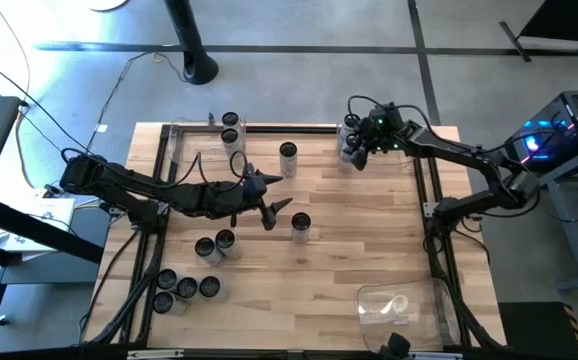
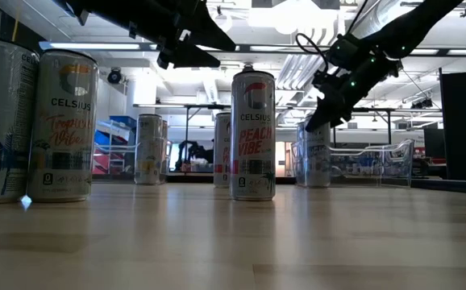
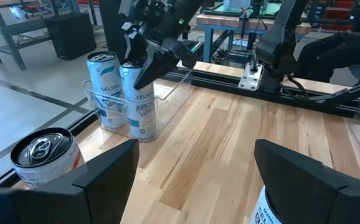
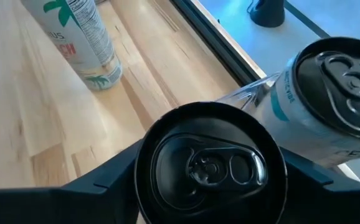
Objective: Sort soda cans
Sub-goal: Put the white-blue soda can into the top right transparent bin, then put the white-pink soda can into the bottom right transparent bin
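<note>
Two dark robot arms are working over a wooden table (image 1: 349,270) dotted with soda cans. The right gripper (image 1: 354,150) is reaching down at the far right corner of the table, its fingers opening around the top of a can (image 4: 210,163), which fills the space between them in the right wrist view. That can is standing just beside another one (image 4: 329,99), at the clear wall of a plastic bin (image 3: 167,93); from the left wrist camera the pair are showing as two pale cans side by side under the gripper.

The left gripper (image 1: 269,200) is hovering near the middle of the table with its jaws spread wide and nothing between them. One can (image 1: 301,226) is standing just to its right, and another (image 1: 288,156) is sitting farther back.

Two more cans (image 1: 231,128) are standing at the far left, by a second clear bin (image 1: 179,145). A cluster of six cans (image 1: 191,275) is gathered at the near left of the table. A third clear bin (image 1: 409,305) is lying at the near right corner.
</note>
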You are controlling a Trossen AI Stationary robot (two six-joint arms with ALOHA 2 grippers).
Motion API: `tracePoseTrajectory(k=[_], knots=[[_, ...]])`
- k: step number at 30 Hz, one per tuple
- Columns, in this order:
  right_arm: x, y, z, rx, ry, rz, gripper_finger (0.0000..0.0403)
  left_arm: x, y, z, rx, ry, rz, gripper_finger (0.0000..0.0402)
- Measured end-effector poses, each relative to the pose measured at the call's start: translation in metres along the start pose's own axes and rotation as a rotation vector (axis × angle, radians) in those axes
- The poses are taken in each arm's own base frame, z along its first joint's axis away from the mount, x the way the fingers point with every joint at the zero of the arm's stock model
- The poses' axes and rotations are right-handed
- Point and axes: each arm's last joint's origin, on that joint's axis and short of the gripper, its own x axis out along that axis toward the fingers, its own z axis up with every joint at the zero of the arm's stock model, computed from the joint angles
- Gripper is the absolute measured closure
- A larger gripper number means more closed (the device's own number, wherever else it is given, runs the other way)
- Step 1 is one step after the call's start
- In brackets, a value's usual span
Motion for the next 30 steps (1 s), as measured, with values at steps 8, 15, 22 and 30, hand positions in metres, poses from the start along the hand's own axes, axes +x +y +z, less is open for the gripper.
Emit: tracePoseTrajectory(k=[8,15,22,30], knots=[[-0.01,0.002,0.01,0.004,-0.059,0.002,0.009,0.0,0.0,0.0,0.001,0.001,0.001,0.0087],[-0.046,0.005,0.028,-0.009,-0.19,-0.078,0.0086,0.0,0.0,-0.001,0.003,0.006,0.002,0.0087],[-0.087,0.038,0.037,-0.111,-0.39,0.087,0.0085,0.0,0.0,-0.001,0.004,0.007,0.002,0.0087],[-0.072,0.117,0.0,-0.2,-0.559,0.479,0.0084,0.0,0.0,-0.001,0.003,0.007,0.002,0.0087]])
